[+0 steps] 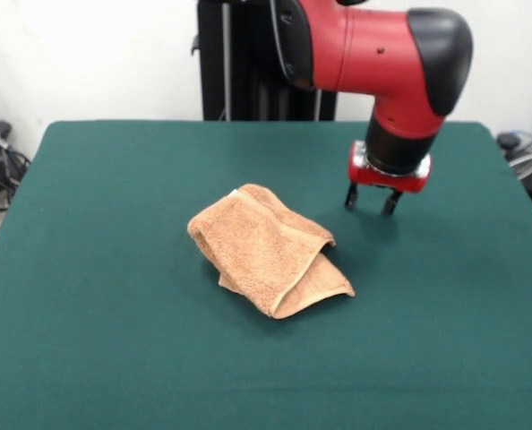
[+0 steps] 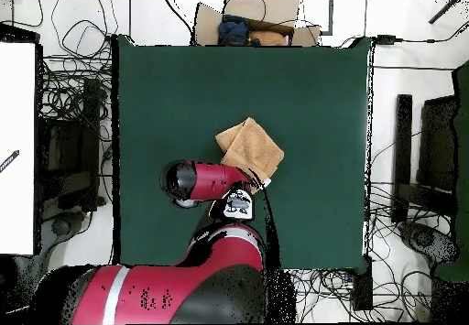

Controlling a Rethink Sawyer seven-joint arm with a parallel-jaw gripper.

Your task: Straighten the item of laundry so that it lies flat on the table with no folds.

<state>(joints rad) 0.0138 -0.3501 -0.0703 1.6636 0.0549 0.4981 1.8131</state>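
The item of laundry [image 1: 266, 246], a peach-orange terry towel, lies near the middle of the dark green table [image 1: 114, 269]. It is folded over on itself in a rough wedge, with a lower layer poking out at its front right corner. My gripper [image 1: 371, 202] hangs open just above the table, behind and to the right of the towel, touching nothing. In the overhead view the towel [image 2: 252, 147] shows as a folded square on the table [image 2: 321, 92], and the arm's wrist [image 2: 183, 179] beside it hides the fingers.
A cardboard box [image 2: 256, 24] holding dark and orange cloth sits past the table's far edge in the overhead view. Cables [image 2: 73, 92] lie on the floor round the table. The black pedestal column [image 1: 248, 63] rises behind the table.
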